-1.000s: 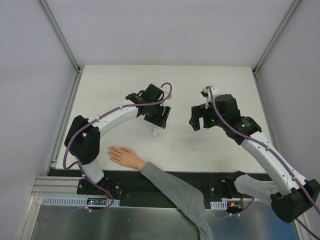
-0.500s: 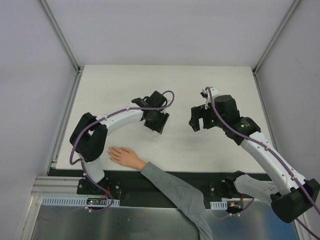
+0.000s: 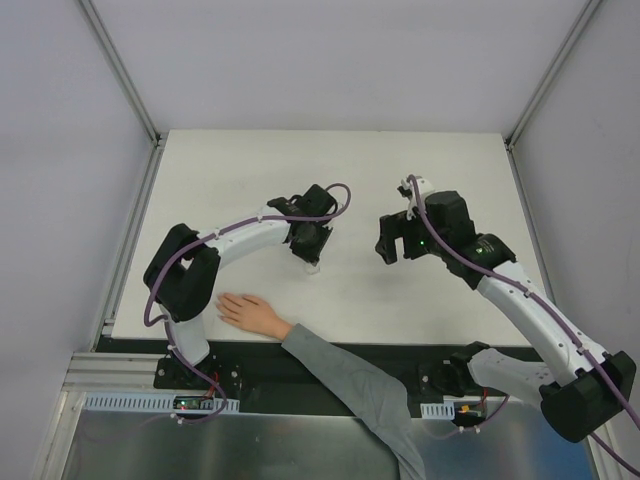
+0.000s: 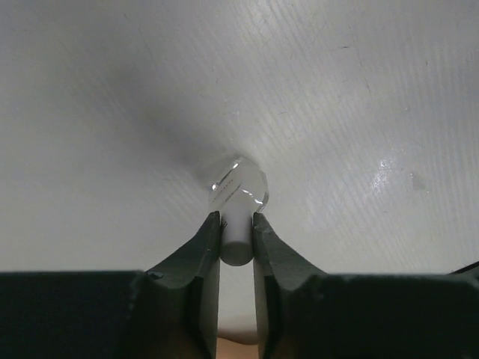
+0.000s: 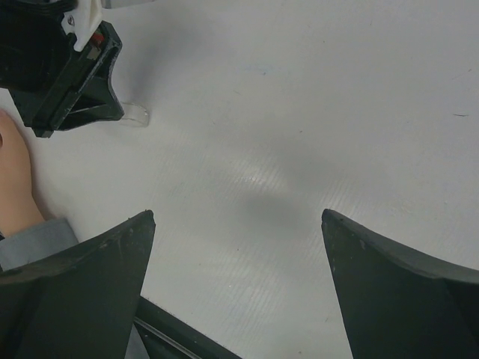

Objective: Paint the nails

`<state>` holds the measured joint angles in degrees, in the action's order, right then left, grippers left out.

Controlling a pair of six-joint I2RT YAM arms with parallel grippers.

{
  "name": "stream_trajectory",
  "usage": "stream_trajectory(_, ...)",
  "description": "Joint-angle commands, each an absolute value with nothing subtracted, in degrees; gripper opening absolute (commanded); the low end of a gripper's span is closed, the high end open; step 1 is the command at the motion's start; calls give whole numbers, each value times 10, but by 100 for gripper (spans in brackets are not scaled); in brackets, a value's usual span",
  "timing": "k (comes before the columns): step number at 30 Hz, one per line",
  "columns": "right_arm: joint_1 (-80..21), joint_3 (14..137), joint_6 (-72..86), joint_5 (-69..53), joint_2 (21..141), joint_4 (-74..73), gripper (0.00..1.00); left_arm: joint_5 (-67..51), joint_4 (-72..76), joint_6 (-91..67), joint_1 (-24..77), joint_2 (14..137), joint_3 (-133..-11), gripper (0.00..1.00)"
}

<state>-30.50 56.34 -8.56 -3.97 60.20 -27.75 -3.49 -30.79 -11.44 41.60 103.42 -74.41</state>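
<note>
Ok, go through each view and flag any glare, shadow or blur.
Top external: even, diffuse light, sharp. Left wrist: soft shadow on the white table up-left of the small clear glass bottle, glare speckle to its right. Right wrist: faint glare mid-table, the right gripper's dark fingers loom large.

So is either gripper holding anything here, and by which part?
The left gripper pinches the small clear bottle by its white cap; the right gripper is open and empty.

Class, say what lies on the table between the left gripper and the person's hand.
Nothing: the top view shows bare table between the left gripper and the hand.
</note>
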Motion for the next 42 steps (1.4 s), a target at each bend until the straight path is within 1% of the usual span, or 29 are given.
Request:
stream_trajectory(1, -303, 553, -79, -78, 608, -239, 96, -6, -316, -113, 422, 1038, -763, 0)
stream_trajectory(3, -303, 542, -85, -124, 603, -213, 96, -5, -321, -113, 421, 1026, -766, 0)
stream_trajectory(5, -302, 527, -101, -170, 599, -175, 96, -30, -334, -111, 420, 1007, -770, 0)
stream_trajectory(6, -304, 513, -111, -238, 594, -163, 96, -48, -344, -111, 418, 987, -775, 0)
stream_trajectory(7, -304, 505, -122, -271, 592, -133, 98, -70, -362, -110, 414, 976, -784, 0)
stream_trajectory(8, -305, 498, -128, -307, 590, -117, 98, -131, -372, -111, 411, 962, -787, 0)
stream_trajectory(9, -315, 484, -133, -362, 589, -102, 99, -163, -378, -112, 401, 932, -790, 0)
stream_trajectory(11, -335, 476, -157, -381, 590, -79, 99, -223, -395, -120, 391, 902, -798, 0)
stream_trajectory(12, -353, 469, -164, -389, 589, -72, 99, -279, -401, -124, 385, 875, -802, 0)
stream_trajectory(15, -365, 447, -166, -409, 587, -16, 96, -349, -420, -131, 378, 830, -820, 0)
stream_trajectory(19, -365, 427, -142, -479, 591, 85, 92, -388, -432, -141, 377, 791, -839, 0)
stream_trajectory(21, -366, 428, -129, -514, 603, 108, 90, -401, -433, -146, 377, 777, -842, 0)
stream_trajectory(22, -366, 432, -126, -521, 606, 122, 88, -412, -432, -147, 377, 773, -845, 0)
stream_trajectory(25, -371, 434, -118, -527, 612, 143, 85, -427, -432, -151, 377, 764, -845, 0)
stream_trajectory(31, -400, 455, -127, -513, 617, 141, 77, -435, -432, -155, 377, 762, -849, 0)
stream_trajectory(35, -425, 464, -141, -477, 624, 138, 71, -438, -432, -158, 377, 768, -853, 0)
stream_trajectory(36, -429, 468, -144, -470, 626, 137, 66, -439, -432, -160, 377, 769, -851, 0)
stream_trajectory(42, -447, 478, -156, -442, 627, 139, 59, -446, -432, -164, 377, 770, -847, 0)
